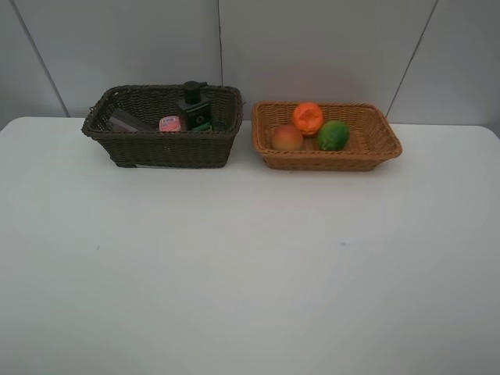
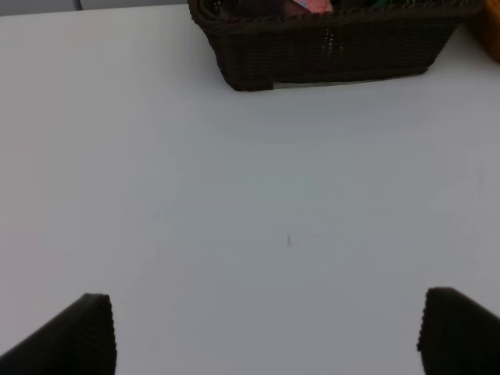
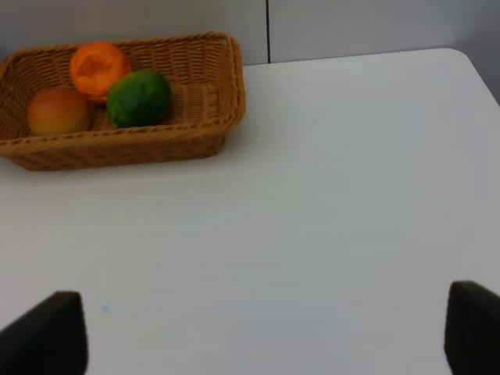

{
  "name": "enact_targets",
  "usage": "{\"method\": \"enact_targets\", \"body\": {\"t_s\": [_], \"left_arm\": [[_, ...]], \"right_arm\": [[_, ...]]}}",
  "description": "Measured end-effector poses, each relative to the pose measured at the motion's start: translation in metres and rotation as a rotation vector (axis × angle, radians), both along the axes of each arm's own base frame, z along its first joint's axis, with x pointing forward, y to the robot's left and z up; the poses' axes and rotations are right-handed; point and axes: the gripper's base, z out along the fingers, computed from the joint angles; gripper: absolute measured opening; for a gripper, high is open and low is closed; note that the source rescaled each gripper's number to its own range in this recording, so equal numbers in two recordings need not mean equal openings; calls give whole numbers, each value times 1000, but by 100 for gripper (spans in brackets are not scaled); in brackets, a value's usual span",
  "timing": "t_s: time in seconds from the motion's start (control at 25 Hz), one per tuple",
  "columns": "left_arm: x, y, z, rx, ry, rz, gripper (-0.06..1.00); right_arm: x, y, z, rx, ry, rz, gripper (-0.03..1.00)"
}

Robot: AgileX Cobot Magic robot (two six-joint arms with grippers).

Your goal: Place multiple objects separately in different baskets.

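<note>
The dark basket [image 1: 160, 148] holds the mauve cup [image 1: 129, 121], the pink tube [image 1: 169, 123] and the black bottle [image 1: 193, 105]. The tan basket [image 1: 367, 148] holds the orange [image 1: 308, 116], the lime [image 1: 333, 135] and the peach [image 1: 287, 138]. The left tool [image 2: 266, 332] and the right tool [image 3: 266, 332] are wide apart and hold nothing, over the bare surface [image 1: 250, 266], well apart from the baskets.

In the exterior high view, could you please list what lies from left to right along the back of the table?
Dark brown basket → mauve cup → pink tube → black bottle → tan basket → peach → orange → lime.
</note>
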Motion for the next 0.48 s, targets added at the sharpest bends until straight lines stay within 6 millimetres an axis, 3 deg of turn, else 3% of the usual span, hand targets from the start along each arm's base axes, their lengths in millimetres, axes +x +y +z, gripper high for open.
{"method": "enact_targets", "body": {"t_s": [0.48], "left_arm": [[0, 0, 0, 0, 0, 4, 100]], "right_arm": [[0, 0, 0, 0, 0, 0, 98]]}}
